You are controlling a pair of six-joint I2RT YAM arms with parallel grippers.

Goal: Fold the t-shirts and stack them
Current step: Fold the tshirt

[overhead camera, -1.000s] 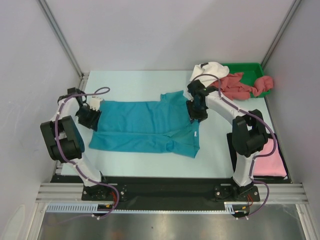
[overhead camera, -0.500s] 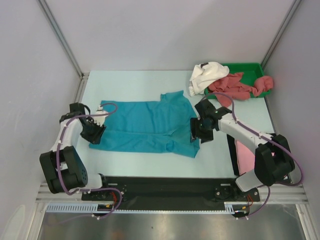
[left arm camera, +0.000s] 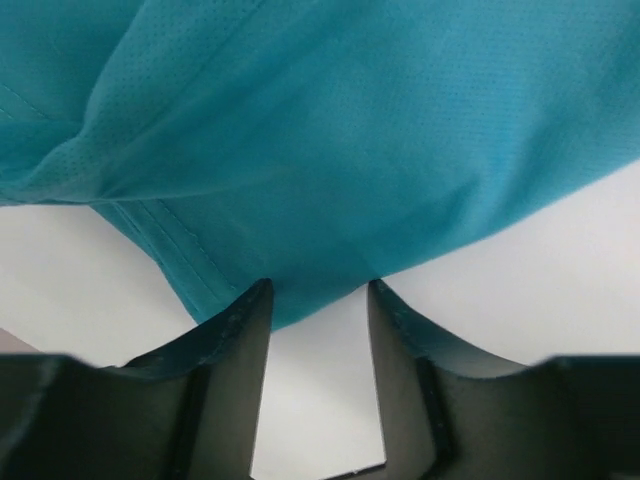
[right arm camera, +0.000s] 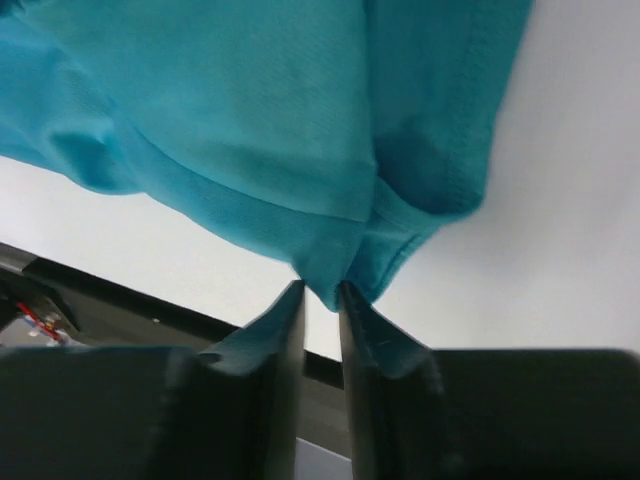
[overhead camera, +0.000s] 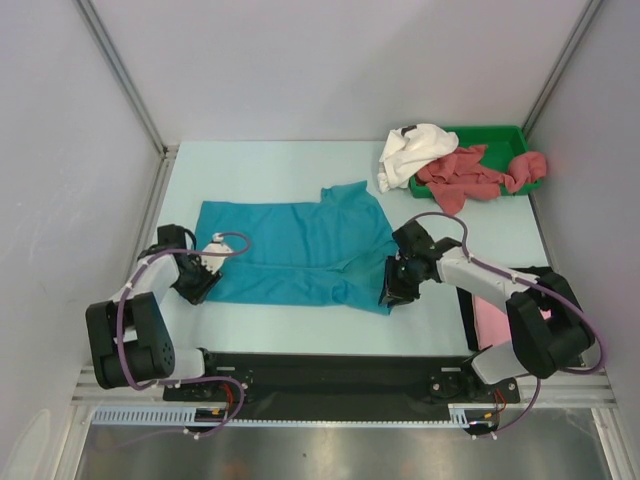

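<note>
The teal-blue cloth t-shirt point(overhead camera: 290, 250) lies spread flat in the middle of the pale table point(overhead camera: 280, 165), its collar end towards the right of the frame. My left fingers point(overhead camera: 200, 283) sit low at the shirt's lower-left corner. In the left wrist view they stand apart with bare table showing in the gap. The hemmed corner of the cloth reaches just to their tips and is not pinched.

My right fingers point(overhead camera: 393, 290) are at the shirt's lower-right corner. In the right wrist view they are drawn almost together, and a gathered point of teal fabric is nipped between the tips.

In the upper right of the frame a crumpled white t-shirt point(overhead camera: 415, 150) hangs over the left rim of the green plastic tray point(overhead camera: 495, 133). Bunched dusty-red t-shirts point(overhead camera: 468, 172) lie in the tray just beside it, spilling over the front and right edges. A light pink t-shirt point(overhead camera: 488, 318) lies at the lower right, partly hidden under my right arm.
</note>
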